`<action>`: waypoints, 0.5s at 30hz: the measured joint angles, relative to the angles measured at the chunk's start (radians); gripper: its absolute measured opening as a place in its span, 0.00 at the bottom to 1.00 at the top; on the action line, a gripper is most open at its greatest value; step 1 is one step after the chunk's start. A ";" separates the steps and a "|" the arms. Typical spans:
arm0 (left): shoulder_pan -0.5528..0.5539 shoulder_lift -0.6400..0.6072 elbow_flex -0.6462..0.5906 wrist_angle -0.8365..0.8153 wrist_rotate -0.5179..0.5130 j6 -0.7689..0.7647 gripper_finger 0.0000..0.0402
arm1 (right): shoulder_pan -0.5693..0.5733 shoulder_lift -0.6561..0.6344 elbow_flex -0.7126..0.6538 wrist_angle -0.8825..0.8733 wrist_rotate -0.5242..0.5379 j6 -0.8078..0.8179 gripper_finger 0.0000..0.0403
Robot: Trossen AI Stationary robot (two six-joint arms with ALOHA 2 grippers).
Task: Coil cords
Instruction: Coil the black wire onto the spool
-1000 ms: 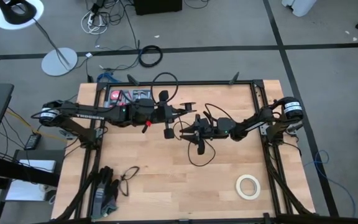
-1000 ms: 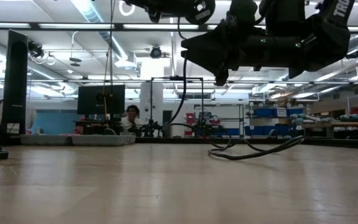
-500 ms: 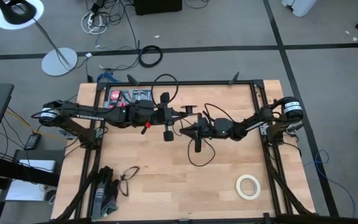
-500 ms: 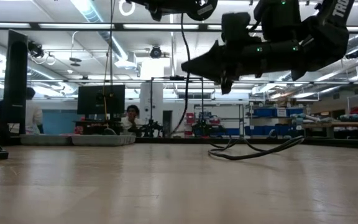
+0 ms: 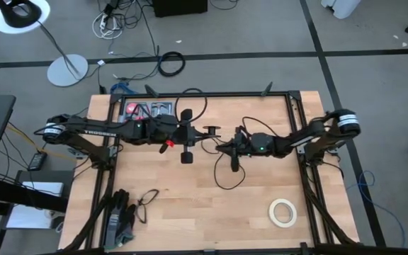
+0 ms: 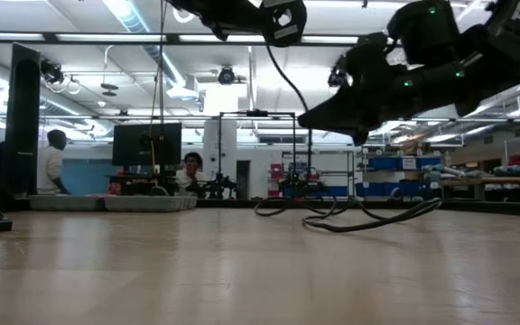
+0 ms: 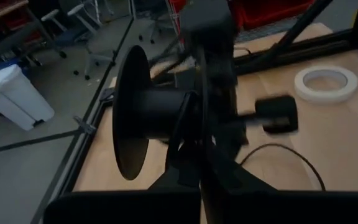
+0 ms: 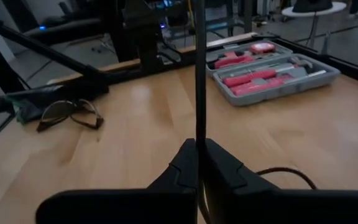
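Both arms meet over the mid-back part of the wooden worktop [image 5: 190,205], seen from above. The right claw [image 5: 222,146] is pinched tight on the cord [image 5: 222,177]: in the right wrist view its two fingers [image 8: 185,163] press together w/ the thin black cable [image 8: 199,74] running straight up out of the seam between them. The left claw [image 5: 198,132] is also closed, holding a black spool [image 7: 143,121]; in the left wrist view the spool's flange and hub sit right ahead of the fingers, w/ a chunky black end piece [image 7: 277,114] just beyond. Whether that piece hangs free or touches the spool can't be told.

Cord location: one stretch arches up behind the left claw near the back rail, another loops on the worktop below the right claw, approx. centre of the boards. In the low view the slack lies in flat loops [image 6: 368,217] on the wood, and a strand rises to the arms overhead.

Other items: cream-white tape roll [image 5: 282,212] at the front right, well apart from the claws. Glasses [image 5: 145,201] at the front left, beside a dark bundle [image 5: 119,219]. Grey tool case [image 8: 272,73] w/ red-handled tools at the back left corner. Beyond the worktop, in the low view, a person [image 6: 54,162] stands at the left and another sits by a monitor [image 6: 146,144].
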 joint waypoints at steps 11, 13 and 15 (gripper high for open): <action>0.002 -0.002 0.000 -0.137 -0.016 -0.007 0.00 | 0.014 -0.246 -0.068 -0.217 0.003 -0.058 0.01; 0.002 -0.010 0.000 -0.149 -0.019 -0.007 0.00 | 0.021 -0.288 -0.068 -0.265 0.008 -0.070 0.01; 0.002 -0.016 0.001 -0.152 -0.021 -0.008 0.00 | 0.029 -0.328 -0.068 -0.314 0.019 -0.083 0.01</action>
